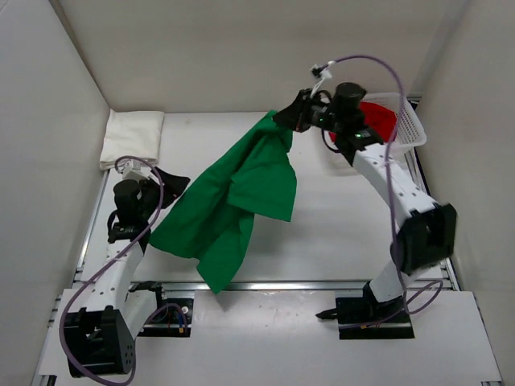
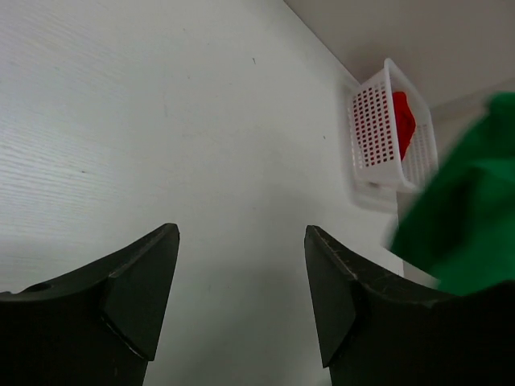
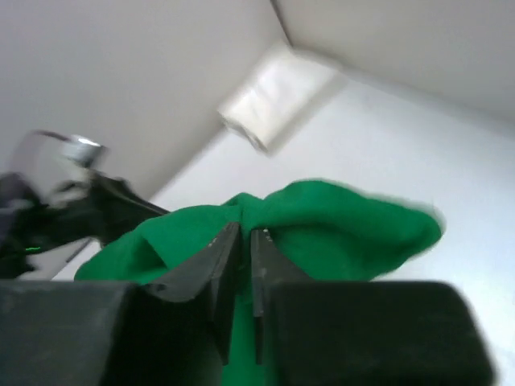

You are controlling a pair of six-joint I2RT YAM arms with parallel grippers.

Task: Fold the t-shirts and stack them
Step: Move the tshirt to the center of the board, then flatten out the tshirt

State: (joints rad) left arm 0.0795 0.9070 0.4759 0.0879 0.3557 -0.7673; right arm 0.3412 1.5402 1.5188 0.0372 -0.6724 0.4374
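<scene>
My right gripper (image 1: pixel 282 117) is shut on the green t-shirt (image 1: pixel 233 201) and holds it up in the air; the shirt hangs down and to the left over the table. In the right wrist view my gripper (image 3: pixel 245 232) pinches a fold of the green t-shirt (image 3: pixel 338 225). My left gripper (image 1: pixel 179 182) is open and empty beside the shirt's left edge; in its wrist view the gripper (image 2: pixel 241 233) stands wide apart over bare table. The cream-white t-shirt (image 1: pixel 133 137) lies folded at the back left. The red t-shirt (image 1: pixel 378 118) is in the basket.
A white mesh basket (image 1: pixel 409 121) stands at the back right, also in the left wrist view (image 2: pixel 378 137). White walls close in the back and both sides. The folded cream shirt (image 3: pixel 278 92) shows far off in the right wrist view.
</scene>
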